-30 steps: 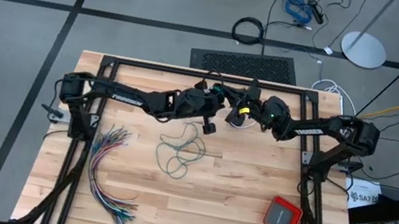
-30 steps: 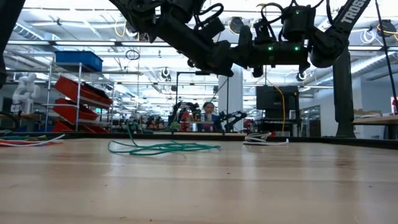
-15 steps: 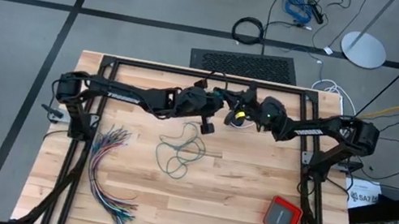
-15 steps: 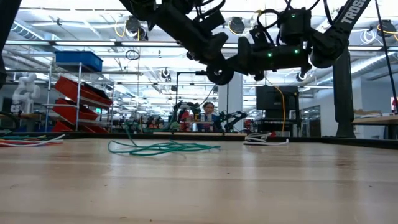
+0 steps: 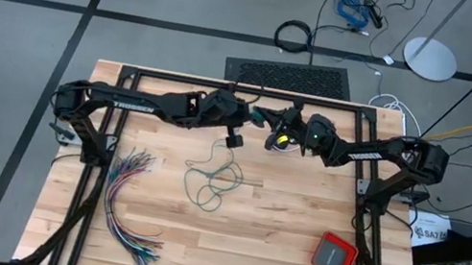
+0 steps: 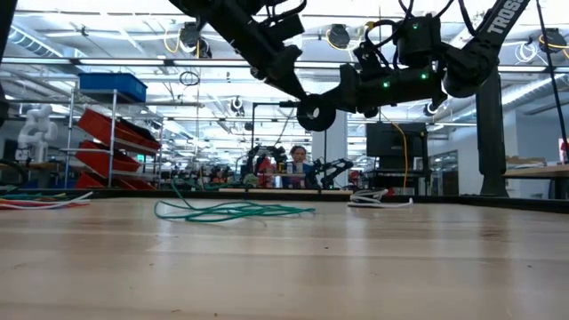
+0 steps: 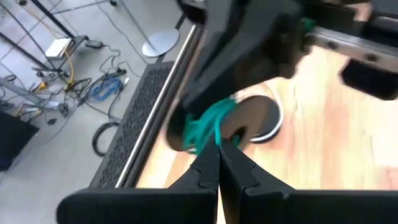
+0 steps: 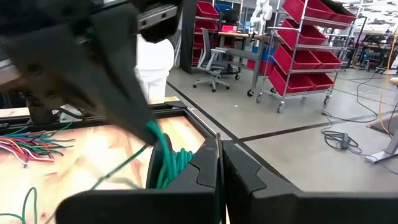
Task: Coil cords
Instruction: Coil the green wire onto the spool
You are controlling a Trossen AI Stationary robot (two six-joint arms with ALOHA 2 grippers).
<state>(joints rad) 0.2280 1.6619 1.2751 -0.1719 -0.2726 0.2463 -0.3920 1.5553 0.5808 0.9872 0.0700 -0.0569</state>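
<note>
Left gripper (image 5: 260, 114) withdrawn, clamping teal cord (image 5: 212, 175).

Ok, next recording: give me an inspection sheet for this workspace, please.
Surface: wooden table, black frame around it.
Job's things: teal-green cord partly loose on the table, one end bunched between the hands; black cord not made out.
Clutter: many-coloured wires; red box.
Grippers: left hand and right hand shut on the cord, raised at the table's far edge.
Cables: black cable ring on the floor.
Surroundings: red-bin shelving.
</note>
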